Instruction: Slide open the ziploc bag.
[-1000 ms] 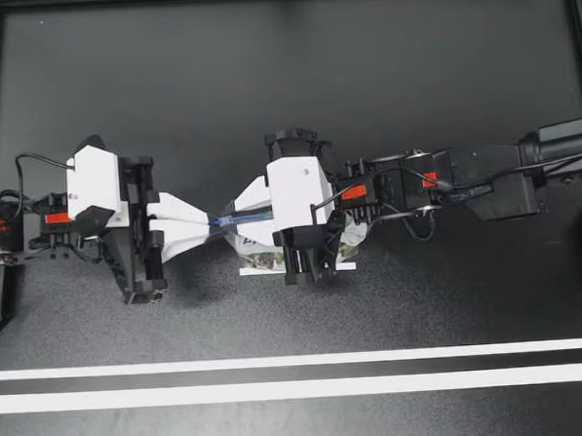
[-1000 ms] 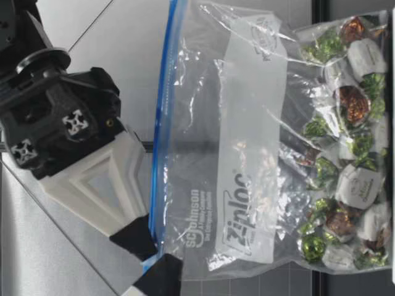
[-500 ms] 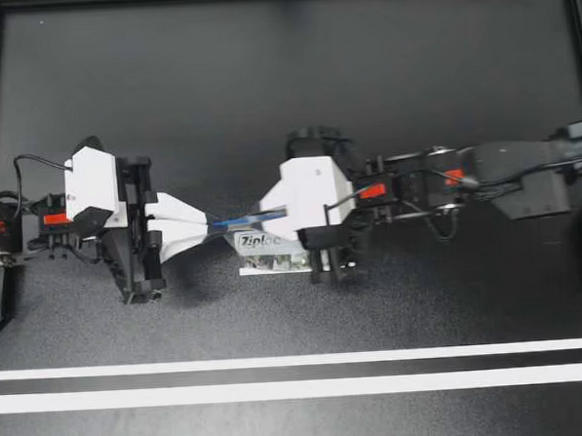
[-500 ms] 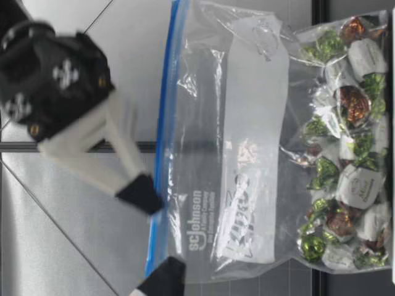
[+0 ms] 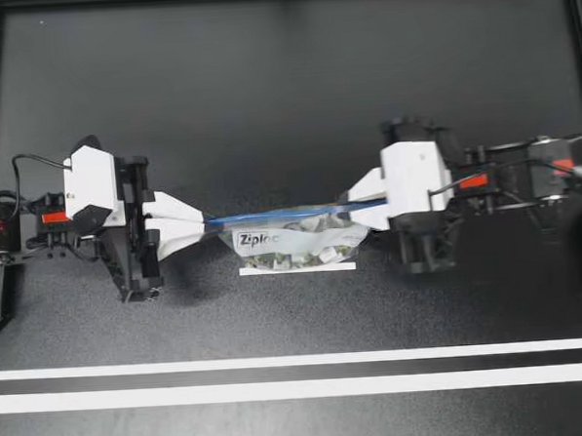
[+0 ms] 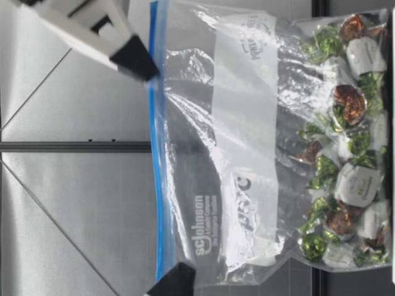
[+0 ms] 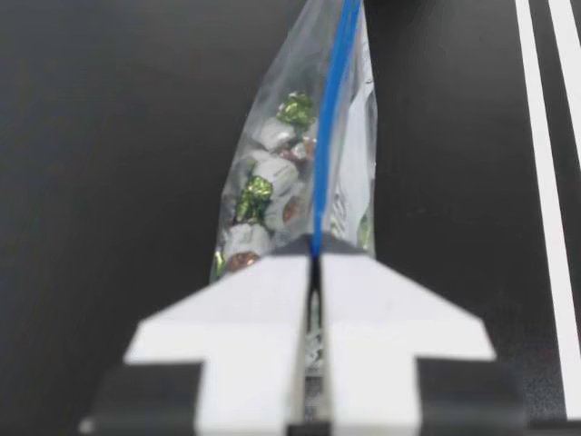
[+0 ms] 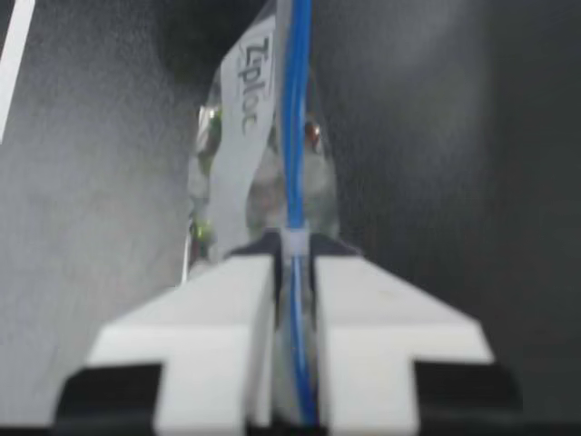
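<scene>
The ziploc bag (image 5: 297,239) is hanging upright at the middle of the black table (image 5: 264,83), its bottom, lumpy with foil-wrapped candies (image 6: 345,123), seemingly resting on the matte surface. Its clear film is crinkling and catching glare, and its blue zip track (image 5: 281,216) is running taut and level along the top edge, straight from one arm to the other. My left gripper (image 5: 205,222) is pinching one end of that track, fingers clamped flat together on it. My right gripper (image 5: 354,201) is clamping the opposite end, around a small pale piece (image 8: 292,243) I am taking for the slider. Any further pull is going along the track, away from the left. I am not seeing whether the mouth is parting.
</scene>
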